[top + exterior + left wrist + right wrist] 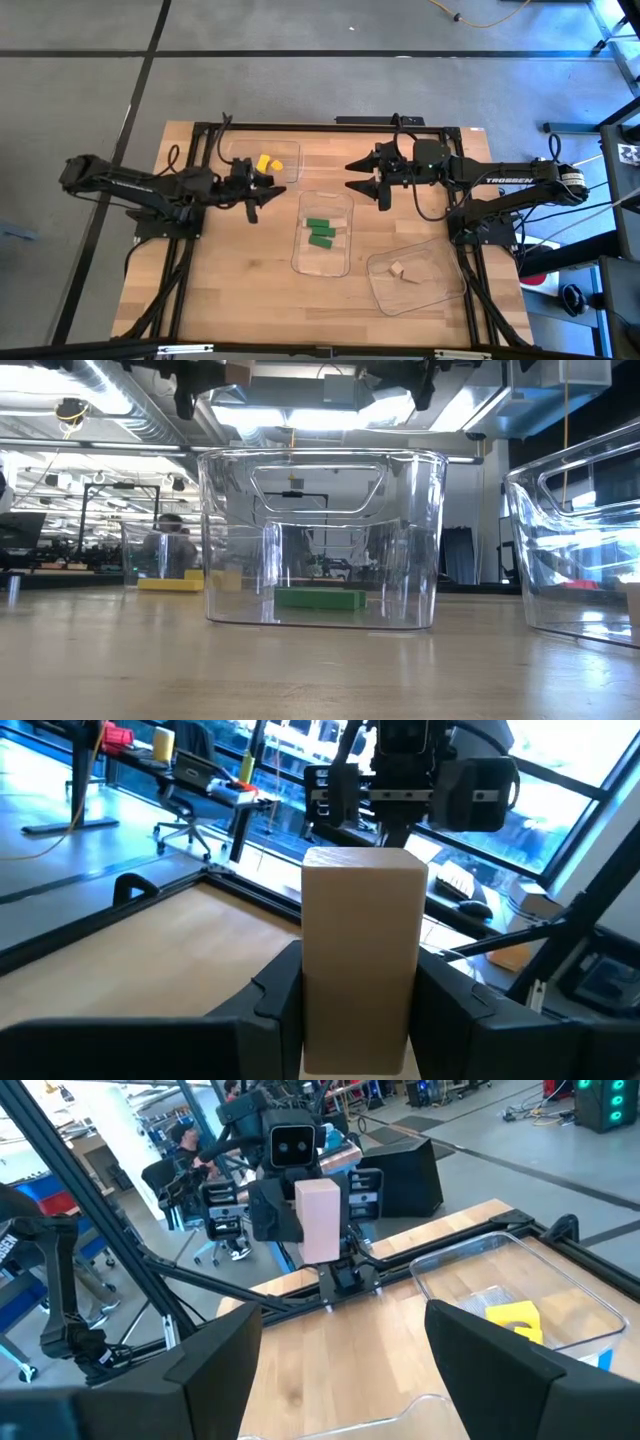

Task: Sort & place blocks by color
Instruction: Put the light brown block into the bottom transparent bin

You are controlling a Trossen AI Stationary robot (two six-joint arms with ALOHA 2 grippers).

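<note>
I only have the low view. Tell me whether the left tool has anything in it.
Observer: Yes. The left tool is shut on a pale tan block, which juts out past its fingers.
Operator: Give me where the tan ones go.
Observer: The high view shows two tan blocks lying in the clear tray on the right arm's side of the table.
Operator: Report the right tool.
Observer: The right tool is open and empty, facing the left tool above the table.
</note>
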